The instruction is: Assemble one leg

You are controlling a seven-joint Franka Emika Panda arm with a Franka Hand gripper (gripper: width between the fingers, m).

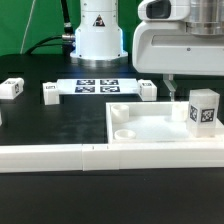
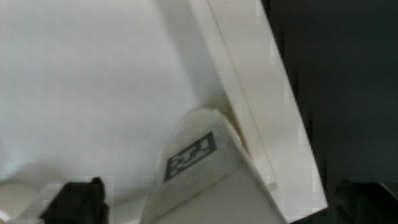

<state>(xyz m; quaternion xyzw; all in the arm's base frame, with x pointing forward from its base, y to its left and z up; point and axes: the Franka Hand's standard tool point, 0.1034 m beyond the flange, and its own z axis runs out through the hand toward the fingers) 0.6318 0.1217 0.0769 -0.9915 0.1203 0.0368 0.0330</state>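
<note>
Leg (image 1: 203, 109) upright in tray (image 1: 150, 128); gripper (image 2: 222, 205) above, fingers (image 2: 77, 201) spread wide, holding nothing. Best descend centred and square before closing.

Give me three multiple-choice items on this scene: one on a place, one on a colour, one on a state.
1. The upright leg with the tag facing the exterior camera stands
A. at the white tray, on the exterior view's right
B. on the marker board
C. on the bare table at the exterior view's left

2. The table top is
A. white
B. black
C. green

3. The gripper's jaws are
A. shut on a leg
B. shut on nothing
C. open

Key:
1. A: the leg stands at the near right corner of the tray.
2. B: the table is black around the white parts.
3. C: in the wrist view the gripper has its jaws wide apart with nothing clamped.
</note>
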